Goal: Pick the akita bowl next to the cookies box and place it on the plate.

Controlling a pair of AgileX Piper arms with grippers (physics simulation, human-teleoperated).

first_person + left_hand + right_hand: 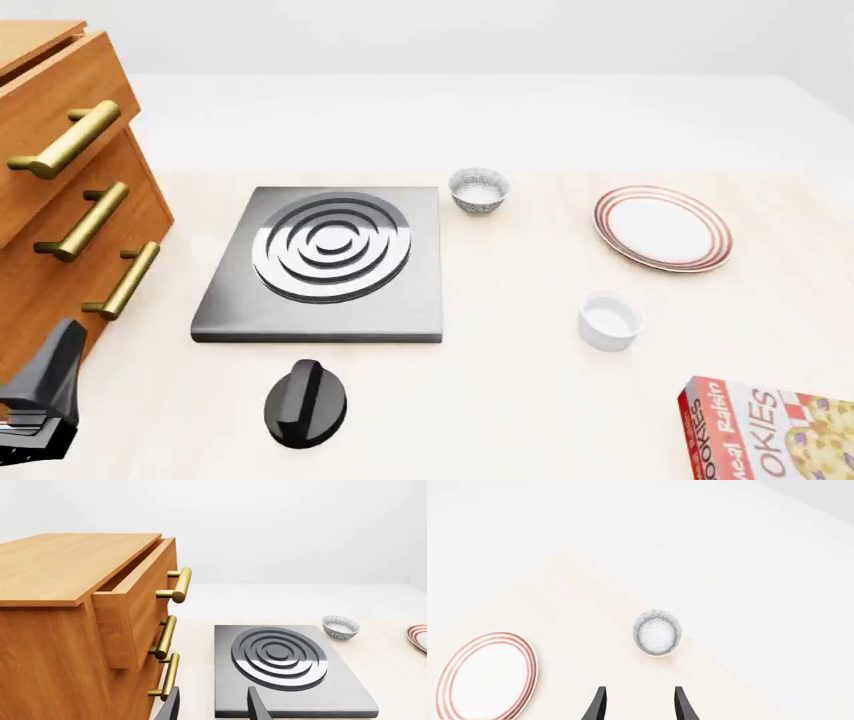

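A speckled akita bowl [657, 633] lies on the table ahead of my open right gripper [639, 706], apart from it, with the red-ringed plate [487, 677] beside it. The cookies box [771, 432] shows only in the front view, at the near right corner. No speckled bowl shows beside it there, so I cannot tell if the right wrist's bowl is the one next to it. A like bowl [478, 190] stands by the stove's far right corner, left of the plate [663, 228]. My left gripper [212, 707] is open and empty, low beside the cabinet. The right arm is outside the front view.
A plain white cup [611, 320] stands between the plate and the cookies box. The black stove [327, 260] fills the middle, with a black knob [306, 402] in front of it. A wooden cabinet [60, 170] at the left has its top drawer [133, 595] pulled partly out.
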